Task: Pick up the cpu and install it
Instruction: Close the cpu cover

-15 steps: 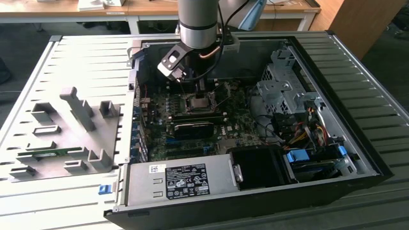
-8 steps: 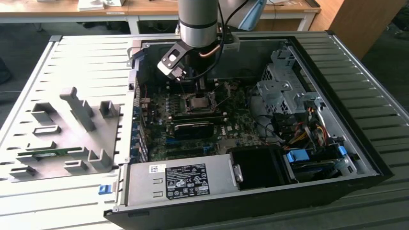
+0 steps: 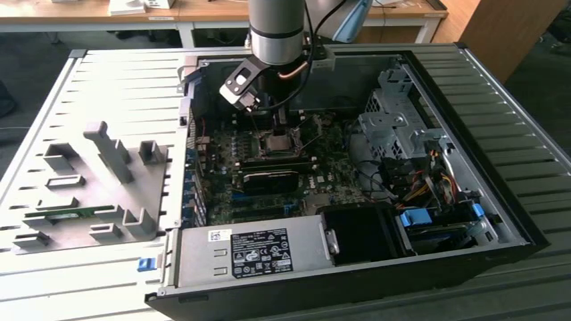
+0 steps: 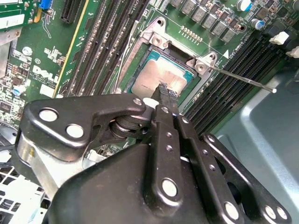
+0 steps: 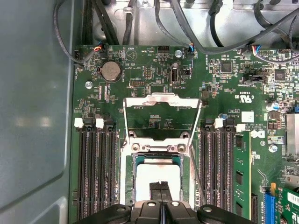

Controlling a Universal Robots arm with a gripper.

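The cpu, a flat silver-grey square, lies in the motherboard's open socket in both wrist views. Its metal load frame is swung back, and a thin lever sticks out beside it. My gripper is straight over the chip with its two black fingers pressed together. Their tips are at or just above the metal top; I cannot tell if they touch. In the exterior view the gripper reaches down into the computer case above the socket.
Black memory slots flank the socket, with a green memory stick in one. Cables hang near the case wall. A drive cage and power supply fill the case. A grey parts fixture lies on the exterior view's left.
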